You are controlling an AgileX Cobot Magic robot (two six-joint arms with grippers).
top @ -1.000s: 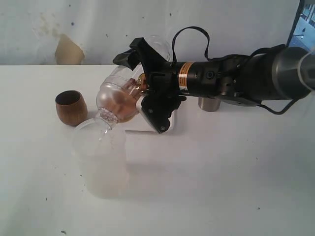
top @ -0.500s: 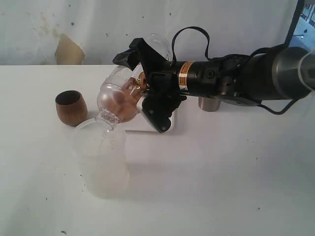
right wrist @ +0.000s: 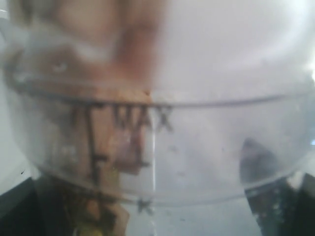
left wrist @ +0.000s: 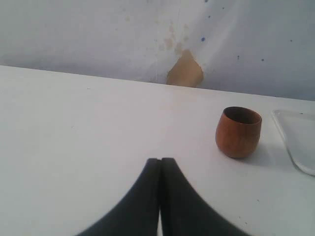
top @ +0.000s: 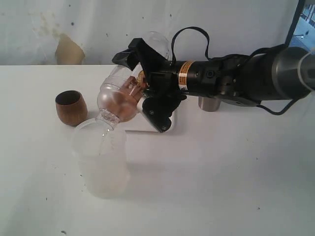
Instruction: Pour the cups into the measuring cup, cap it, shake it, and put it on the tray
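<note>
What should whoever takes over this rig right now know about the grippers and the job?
Left gripper: shut, empty.
Right gripper: holding the measuring cup, which is tipped, with brown contents inside and its narrow end at the frosted tub rim.
Wooden cup: upright, at the left.
Steel tumbler: behind the right arm.
Tray: partly hidden by that gripper.
Done: filling, apparently.
Left: set the measuring cup on the tray. Cap unclear.
</note>
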